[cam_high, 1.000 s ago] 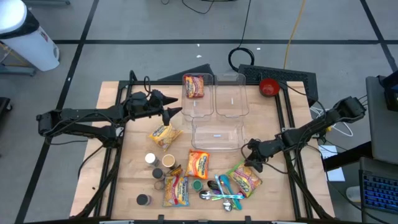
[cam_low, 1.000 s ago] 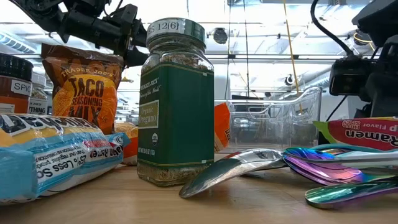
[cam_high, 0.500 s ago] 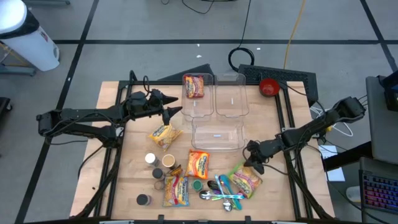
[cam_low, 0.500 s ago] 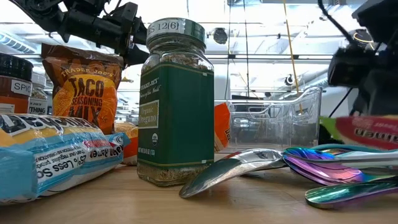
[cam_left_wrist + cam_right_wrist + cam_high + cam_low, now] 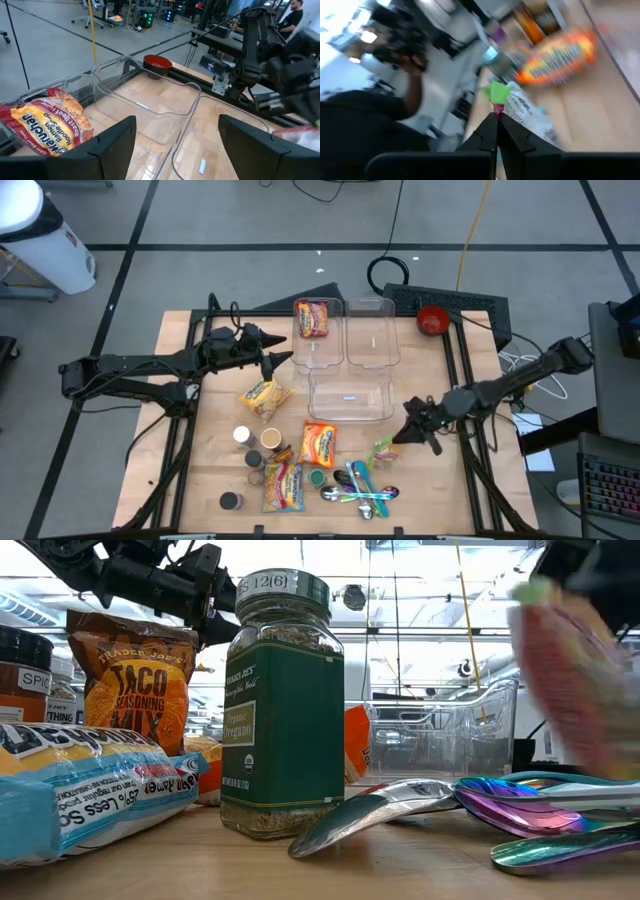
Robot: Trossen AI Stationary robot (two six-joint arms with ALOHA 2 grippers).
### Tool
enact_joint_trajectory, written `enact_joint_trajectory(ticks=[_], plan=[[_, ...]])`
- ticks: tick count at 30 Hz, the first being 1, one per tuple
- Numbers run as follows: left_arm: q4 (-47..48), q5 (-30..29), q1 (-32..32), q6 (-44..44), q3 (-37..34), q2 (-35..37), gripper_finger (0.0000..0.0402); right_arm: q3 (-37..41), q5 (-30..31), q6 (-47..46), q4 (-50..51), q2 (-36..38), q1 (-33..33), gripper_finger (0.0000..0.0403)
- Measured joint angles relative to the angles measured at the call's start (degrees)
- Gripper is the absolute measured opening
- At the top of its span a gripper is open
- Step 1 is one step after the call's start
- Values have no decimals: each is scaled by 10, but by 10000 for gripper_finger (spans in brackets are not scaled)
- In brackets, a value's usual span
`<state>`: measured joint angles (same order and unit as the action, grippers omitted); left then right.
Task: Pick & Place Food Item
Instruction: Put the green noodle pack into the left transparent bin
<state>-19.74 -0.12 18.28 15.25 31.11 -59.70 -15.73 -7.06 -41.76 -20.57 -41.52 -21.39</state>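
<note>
My right gripper [image 5: 411,431] is shut on a ramen packet with a green edge and red print [image 5: 384,452], right of the table's middle. The packet shows blurred at the right of the low view [image 5: 578,680], above the spoons. My left gripper [image 5: 277,361] is open and empty, held above the table just left of the far-left clear container [image 5: 300,352]. That container has another ramen packet [image 5: 313,318] lying in it, which also shows in the left wrist view [image 5: 47,117]. My right gripper pinches the packet's green end seam [image 5: 498,93] between its two shut fingers [image 5: 487,131]. The packet hangs tilted from the fingers toward the table's near edge. In the low view it looks clear of the table top.
Two more clear containers [image 5: 372,355] [image 5: 350,412] stand mid-table. Near the front lie a taco seasoning bag [image 5: 265,397], two ramen packets [image 5: 318,445] [image 5: 283,485], several spice jars [image 5: 242,435], an oregano jar [image 5: 283,700] and shiny spoons [image 5: 360,492]. A red bowl [image 5: 432,319] sits far right.
My right gripper has gone up and a little toward the table's far right with the green-edged ramen packet. The packet lay flat on the table by the spoons; now it is raised and tipped, hanging from its green end.
</note>
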Motion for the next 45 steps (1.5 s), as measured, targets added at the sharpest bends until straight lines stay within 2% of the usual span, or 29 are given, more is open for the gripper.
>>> enact_joint_trajectory(ticks=[5,12,15,20,26,33,38,45], plan=[[-20,0,0,0,0,0,285,0,-22,46,-85,31,0,0],[-56,0,0,0,0,0,285,0,-36,148,-195,35,12,0],[-71,-1,0,0,0,0,285,0,-22,202,-210,31,35,0],[-101,-1,0,0,0,0,285,0,39,271,-229,18,91,0],[-165,-23,-5,2,0,-6,285,0,44,305,-266,-8,167,0],[-290,-30,-43,-32,8,-69,285,0,43,337,-345,-53,227,0],[-299,-30,-74,-54,48,-139,285,0,43,337,-409,-100,243,0],[-299,-16,-110,-91,140,-248,285,0,43,337,-457,-147,249,0]])
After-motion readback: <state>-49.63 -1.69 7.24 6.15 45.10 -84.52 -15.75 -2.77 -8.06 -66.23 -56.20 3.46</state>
